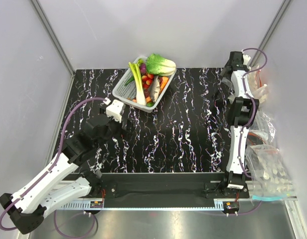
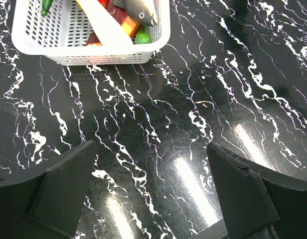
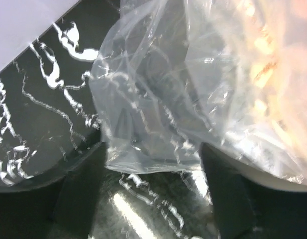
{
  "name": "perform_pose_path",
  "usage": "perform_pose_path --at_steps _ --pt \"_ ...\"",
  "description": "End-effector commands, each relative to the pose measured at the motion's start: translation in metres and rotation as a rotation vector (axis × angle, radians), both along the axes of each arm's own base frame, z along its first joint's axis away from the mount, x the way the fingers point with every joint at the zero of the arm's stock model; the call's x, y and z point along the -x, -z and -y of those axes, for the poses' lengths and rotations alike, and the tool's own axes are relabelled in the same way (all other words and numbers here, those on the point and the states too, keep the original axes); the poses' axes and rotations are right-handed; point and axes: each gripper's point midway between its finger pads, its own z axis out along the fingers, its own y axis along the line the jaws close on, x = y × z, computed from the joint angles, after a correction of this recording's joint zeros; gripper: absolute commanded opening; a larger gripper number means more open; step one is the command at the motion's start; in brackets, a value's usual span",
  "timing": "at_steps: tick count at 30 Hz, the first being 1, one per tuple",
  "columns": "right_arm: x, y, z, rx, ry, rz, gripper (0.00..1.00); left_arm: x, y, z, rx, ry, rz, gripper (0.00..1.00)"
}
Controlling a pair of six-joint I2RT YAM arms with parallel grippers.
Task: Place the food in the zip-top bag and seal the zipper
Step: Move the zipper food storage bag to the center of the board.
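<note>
The food lies in a white basket (image 1: 124,89) at the back of the table: a long leek (image 1: 139,82), a grey fish (image 1: 154,87) and green pieces. In the left wrist view the basket (image 2: 93,52) shows the fish's head (image 2: 142,12) and a green piece (image 2: 142,37). My left gripper (image 1: 119,110) (image 2: 151,164) hangs open over bare table just in front of the basket. At the far right corner my right gripper (image 1: 241,60) (image 3: 152,164) stands wide, with the lower edge of a wrinkled clear bag (image 3: 158,99) between its fingers. I cannot tell whether this is the zip-top bag. The zipper is out of view.
A leafy green cabbage (image 1: 160,63) and small red and orange pieces share the basket. Several clear plastic bags (image 1: 265,144) are heaped along the table's right edge. Grey walls close in the back and both sides.
</note>
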Motion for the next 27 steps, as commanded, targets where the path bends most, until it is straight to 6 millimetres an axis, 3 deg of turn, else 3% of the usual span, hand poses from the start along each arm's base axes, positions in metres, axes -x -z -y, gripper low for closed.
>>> perform_pose_path --at_steps 1,4,5,7,8,11,13,15,18,19,20,22,23,25,26,27 --pt "0.003 0.001 -0.001 -0.098 -0.001 -0.003 0.78 -0.001 -0.02 0.006 0.044 0.028 0.048 0.99" --pt "0.007 0.005 -0.002 -0.116 -0.003 -0.029 0.48 0.0 -0.022 0.005 0.053 0.029 0.057 0.99" --pt "0.013 0.001 -0.002 -0.111 -0.01 -0.039 0.25 0.001 -0.022 0.005 0.053 0.032 0.056 0.99" --pt "0.009 -0.015 -0.003 -0.1 -0.026 0.014 0.09 0.001 -0.022 0.005 0.055 0.032 0.057 0.99" --pt "0.017 -0.029 -0.007 -0.094 -0.047 0.019 0.0 0.002 -0.022 0.005 0.057 0.034 0.057 0.99" --pt "0.022 -0.071 -0.026 -0.081 -0.158 0.079 0.0 0.003 -0.023 0.005 0.06 0.037 0.059 0.99" --pt "0.026 -0.089 -0.053 -0.059 -0.25 0.091 0.0 0.003 -0.024 0.006 0.061 0.04 0.059 0.99" --pt "0.044 -0.106 -0.076 -0.021 -0.33 0.087 0.0 0.003 -0.024 0.006 0.064 0.045 0.06 0.99" --pt "0.067 -0.121 -0.133 -0.093 -0.508 0.141 0.0 0.004 -0.024 0.007 0.064 0.051 0.059 0.99" --pt "0.077 -0.122 -0.164 -0.137 -0.585 0.152 0.0 0.004 -0.023 0.007 0.063 0.051 0.058 0.99" --pt "0.099 -0.118 -0.179 -0.167 -0.624 0.141 0.0 0.005 -0.023 0.007 0.064 0.054 0.057 0.99" --pt "0.122 -0.118 -0.225 -0.209 -0.741 0.164 0.0 0.005 -0.023 0.007 0.063 0.055 0.055 0.99" --pt "0.149 -0.109 -0.239 -0.229 -0.786 0.142 0.0 0.005 -0.023 0.008 0.065 0.059 0.054 0.99" --pt "0.174 -0.105 -0.264 -0.24 -0.847 0.151 0.0 0.006 -0.022 0.009 0.066 0.066 0.051 0.99" --pt "0.204 -0.097 -0.286 -0.248 -0.917 0.131 0.0 0.006 -0.022 0.01 0.069 0.072 0.051 0.99" --pt "0.217 -0.098 -0.297 -0.256 -0.958 0.142 0.01 0.007 -0.023 0.012 0.071 0.077 0.049 0.99"
